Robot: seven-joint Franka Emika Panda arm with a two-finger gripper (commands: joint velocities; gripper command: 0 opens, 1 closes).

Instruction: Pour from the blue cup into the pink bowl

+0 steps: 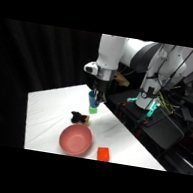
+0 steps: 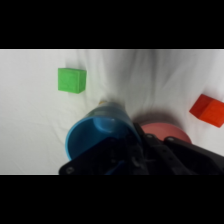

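My gripper (image 1: 98,99) hangs over the far middle of the table, shut on the small blue cup (image 1: 91,101), which is off the tabletop. In the wrist view the blue cup (image 2: 97,132) fills the lower centre, its open mouth tipped toward the camera, and the black linkage hides its near side. The wide pink bowl (image 1: 76,139) rests on the table near the front edge, well in front of the cup. Only part of the pink bowl (image 2: 165,131) shows in the wrist view, behind the linkage.
A green cube (image 1: 92,110) (image 2: 71,80) lies just below the cup. A small black object (image 1: 79,117) sits between cup and bowl. An orange-red block (image 1: 103,154) (image 2: 209,110) lies right of the bowl. Dark equipment stands beyond the table's right edge.
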